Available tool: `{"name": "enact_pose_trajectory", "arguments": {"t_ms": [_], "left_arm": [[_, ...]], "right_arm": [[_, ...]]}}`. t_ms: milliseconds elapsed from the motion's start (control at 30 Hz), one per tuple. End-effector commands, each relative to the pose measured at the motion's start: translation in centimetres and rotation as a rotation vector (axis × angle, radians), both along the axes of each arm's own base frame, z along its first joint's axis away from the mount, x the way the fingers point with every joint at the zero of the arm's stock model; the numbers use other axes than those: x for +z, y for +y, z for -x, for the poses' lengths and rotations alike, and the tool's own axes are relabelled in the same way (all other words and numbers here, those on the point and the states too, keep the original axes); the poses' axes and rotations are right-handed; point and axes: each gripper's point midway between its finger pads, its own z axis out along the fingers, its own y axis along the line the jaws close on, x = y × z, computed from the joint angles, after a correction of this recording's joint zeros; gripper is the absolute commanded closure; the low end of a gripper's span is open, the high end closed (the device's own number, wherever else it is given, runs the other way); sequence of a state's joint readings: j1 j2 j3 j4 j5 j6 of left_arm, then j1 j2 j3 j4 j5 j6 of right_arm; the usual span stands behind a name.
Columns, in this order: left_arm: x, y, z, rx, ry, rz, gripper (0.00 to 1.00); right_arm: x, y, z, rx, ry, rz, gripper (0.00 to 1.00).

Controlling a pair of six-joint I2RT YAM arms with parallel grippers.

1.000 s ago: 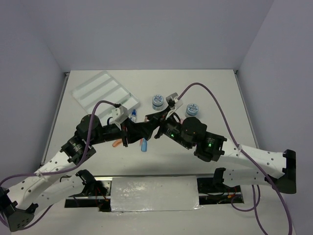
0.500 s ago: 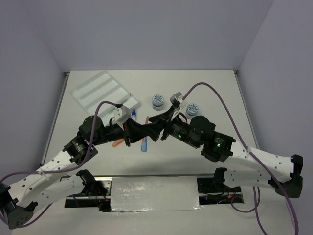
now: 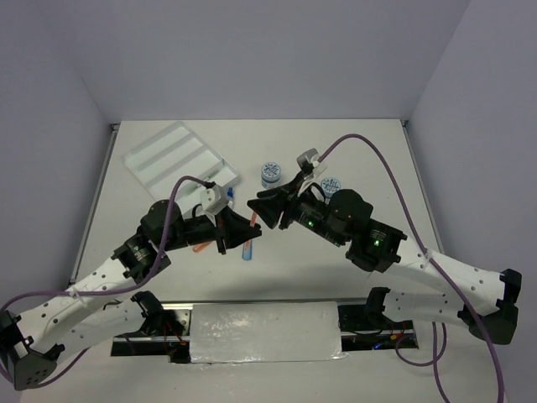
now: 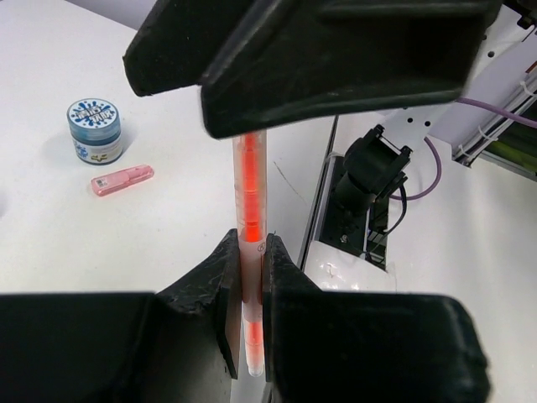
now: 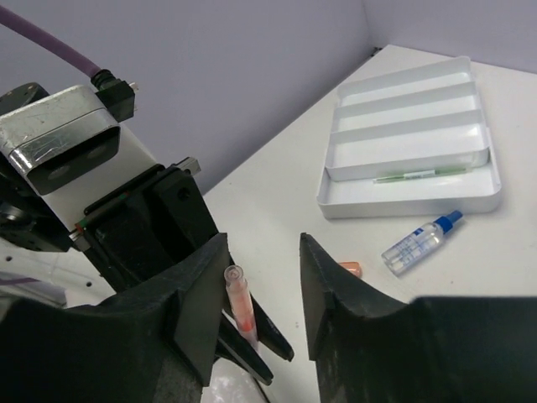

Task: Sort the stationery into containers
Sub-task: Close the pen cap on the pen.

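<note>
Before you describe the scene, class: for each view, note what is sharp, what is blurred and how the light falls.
Top external: even light, faint shadows, all sharp. Left wrist: left gripper dark and soft, orange pen glowing saturated, pot crisp. Right wrist: right gripper dark and blurred up close, tray sharp.

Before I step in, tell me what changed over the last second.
The right gripper has drawn back from the left gripper, which it met nose to nose before. It is now closing on the end of the orange pen, which the left one holds. Tray, bottle and both pots have not moved.
</note>
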State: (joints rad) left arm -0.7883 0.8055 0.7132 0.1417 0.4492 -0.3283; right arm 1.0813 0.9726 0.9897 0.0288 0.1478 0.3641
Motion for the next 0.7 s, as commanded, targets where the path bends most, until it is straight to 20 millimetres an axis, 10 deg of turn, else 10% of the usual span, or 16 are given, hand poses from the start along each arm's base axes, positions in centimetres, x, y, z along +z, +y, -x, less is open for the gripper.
{"name": "enact_pose_trajectory", "arguments": {"t_ms": [0, 233, 400, 667], "left_arm": [[1.8, 0.1, 0.3, -0.005, -0.059, 0.048, 1.0], [2.1, 0.1, 0.1, 0.004, -0.065, 0.051, 1.0], [2.5, 0.2, -0.3, 0.026, -0.063, 0.051, 1.0], [6.0, 1.2, -1.6, 0.12, -0.113, 0.077, 1.0]], "right_arm": [[2.4, 0.0, 0.1, 0.017, -0.036, -0.042, 0.55], [1.2, 0.6, 0.9, 0.064, -0.01, -0.044, 0.62], [0.0, 0.9, 1.1, 0.08, 0.01, -0.031, 0.89], [-9.2, 2.0, 1.2, 0.104, 0.121, 0.065, 1.0]]}}
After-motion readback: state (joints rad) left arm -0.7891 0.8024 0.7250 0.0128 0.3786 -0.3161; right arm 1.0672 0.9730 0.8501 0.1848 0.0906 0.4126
